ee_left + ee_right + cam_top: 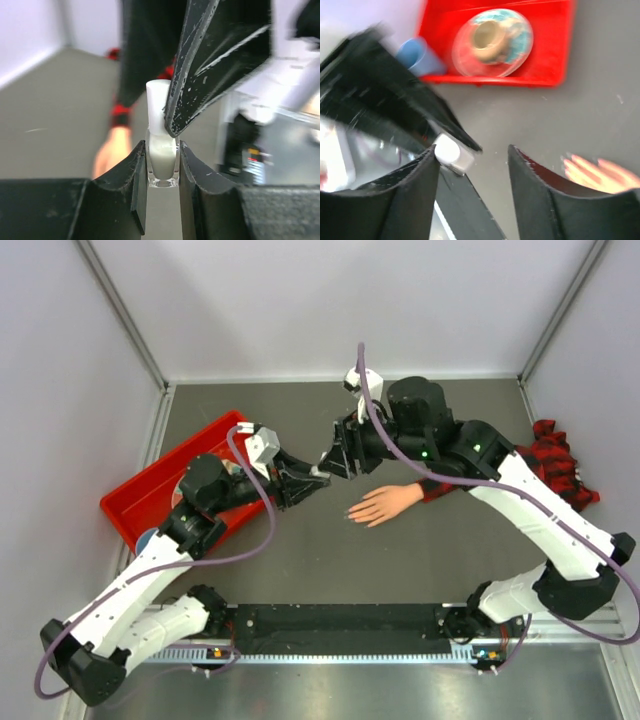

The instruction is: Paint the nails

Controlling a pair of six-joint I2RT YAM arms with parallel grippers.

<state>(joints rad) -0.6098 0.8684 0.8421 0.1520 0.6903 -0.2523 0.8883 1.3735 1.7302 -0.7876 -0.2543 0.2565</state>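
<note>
The peach fake hand (385,504) lies palm down mid-table, its fingertips pointing left; the nails are small and pale. Its red-and-black plaid sleeve (558,462) trails to the right. My left gripper (312,480) is shut on a small clear bottle (162,162) with a white cap (157,102), held above the table left of the hand. My right gripper (334,459) is open and faces it. In the right wrist view the cap (453,152) touches the gripper's (472,150) left finger (415,185); the other finger stands apart. The hand's fingers (600,172) show blurred at lower right.
A red tray (150,490) sits at the left of the table. It holds a round teal-and-red plate with a tan cup on it. A blue cup (420,57) lies by the tray's edge. Grey walls close in the table.
</note>
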